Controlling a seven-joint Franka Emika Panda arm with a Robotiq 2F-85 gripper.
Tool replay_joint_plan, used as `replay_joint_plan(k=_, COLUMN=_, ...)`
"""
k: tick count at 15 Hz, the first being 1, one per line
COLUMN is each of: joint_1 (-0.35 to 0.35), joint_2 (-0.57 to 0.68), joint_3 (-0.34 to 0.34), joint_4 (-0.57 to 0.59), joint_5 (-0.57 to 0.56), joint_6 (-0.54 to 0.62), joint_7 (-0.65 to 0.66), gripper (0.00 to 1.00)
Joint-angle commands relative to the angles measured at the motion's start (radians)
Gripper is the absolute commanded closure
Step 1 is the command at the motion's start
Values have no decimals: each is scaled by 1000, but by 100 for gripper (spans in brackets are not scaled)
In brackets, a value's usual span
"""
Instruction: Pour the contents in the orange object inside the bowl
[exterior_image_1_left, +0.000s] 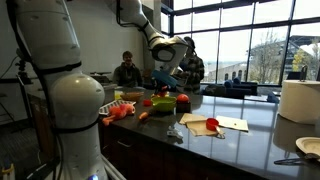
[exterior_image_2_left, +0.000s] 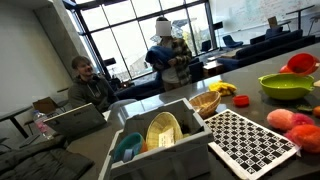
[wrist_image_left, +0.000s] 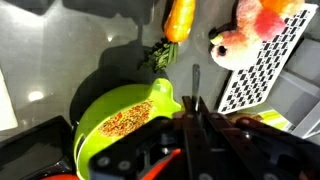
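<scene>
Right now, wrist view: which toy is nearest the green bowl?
The orange carrot: its leafy green end points at the rim of the bowl; the pink-and-yellow plush lies farther off, by the checkered board.

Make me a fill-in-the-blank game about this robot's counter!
1. The bowl holding the grains is coloured ____.
2. The orange toy vegetable beyond the bowl is a ____.
3. The black-and-white board has a ____ pattern.
4. The gripper hangs above the bowl with its jaws ____.
Missing words: green; carrot; checkered; shut.
</scene>
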Motion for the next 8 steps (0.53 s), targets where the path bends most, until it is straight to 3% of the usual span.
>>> replay_joint_plan(k=1, joint_1=33, joint_2=-24, joint_3=21, joint_4=-38, joint_5=-63, joint_6=106, joint_7=73, gripper=99)
replay_joint_plan(k=8, joint_1=98, joint_2=-13, joint_3=63, joint_4=-133, joint_5=-173, joint_6=366, joint_7=189, gripper=99)
